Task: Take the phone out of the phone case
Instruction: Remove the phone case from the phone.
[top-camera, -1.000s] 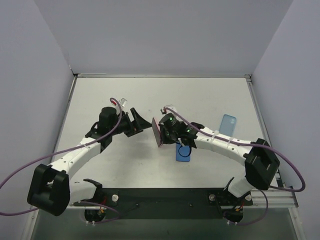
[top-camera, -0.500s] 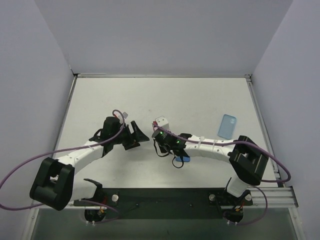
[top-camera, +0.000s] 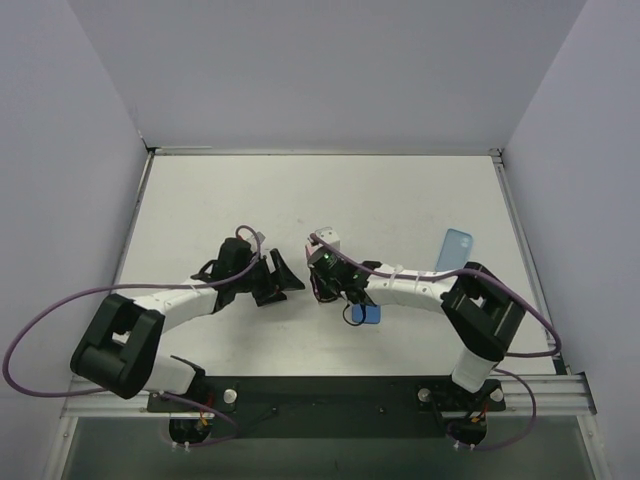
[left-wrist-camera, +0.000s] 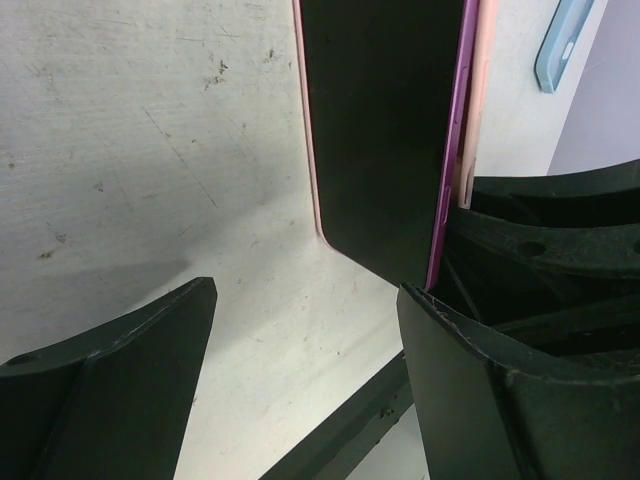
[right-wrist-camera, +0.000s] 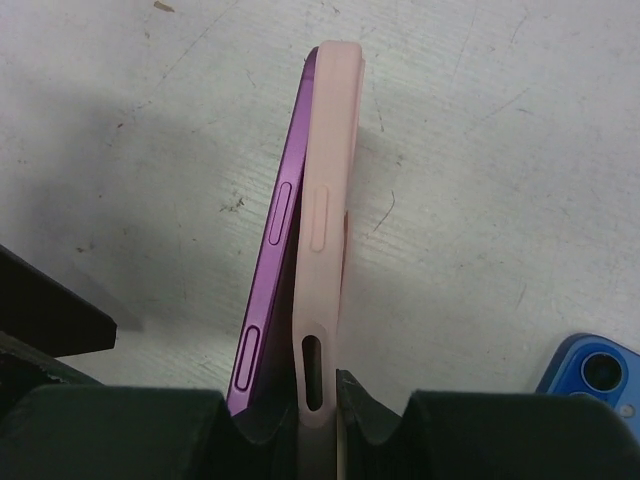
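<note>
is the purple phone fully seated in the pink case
No, the purple phone splays away from the pink case, leaving a dark gap.

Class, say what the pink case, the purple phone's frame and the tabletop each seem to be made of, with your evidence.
Pink case: probably silicone or soft plastic; matte, rounded edge, moulded button bump.
Purple phone frame: likely anodised metal; smooth satin sheen, crisp buttons.
Tabletop: hard white painted or laminated board, scuffed and scratched; uncertain.
</note>
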